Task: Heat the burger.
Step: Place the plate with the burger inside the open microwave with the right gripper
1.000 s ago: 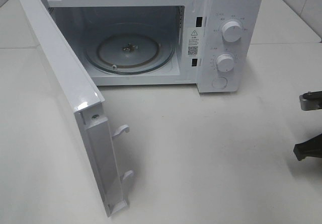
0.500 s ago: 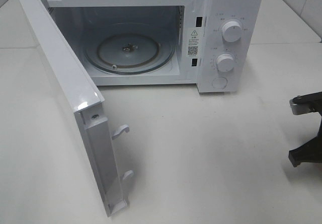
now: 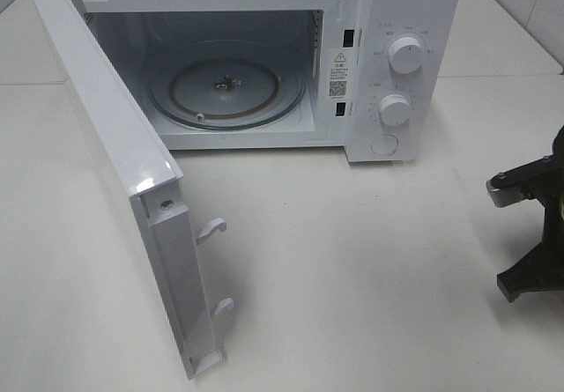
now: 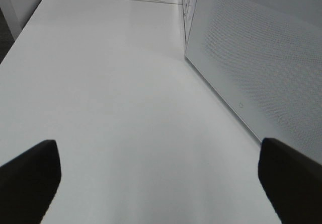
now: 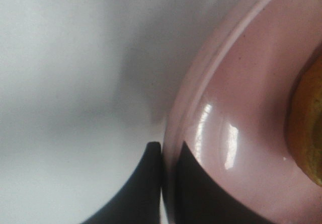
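My right fingers [image 5: 141, 194], shut on the glossy round pink plate [image 5: 236, 98] with the orange-brown burger [image 5: 307, 128], advanced from 3 o'clock toward the white microwave [image 3: 405, 4]; left fingers [image 4: 30, 183] gape.

One microwave [image 3: 412, 3], two dials [image 3: 406, 55] [image 3: 395, 109], one button [image 3: 385, 145], one pink plate [image 5: 236, 108], one burger [image 5: 308, 128] — two grippers [image 4: 158, 163] [image 5: 168, 181]

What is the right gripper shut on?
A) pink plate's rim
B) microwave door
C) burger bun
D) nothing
A: in the right wrist view the right gripper pinches the rim of the plate between its black fingers, and the burger sits further in on the plate, untouched.
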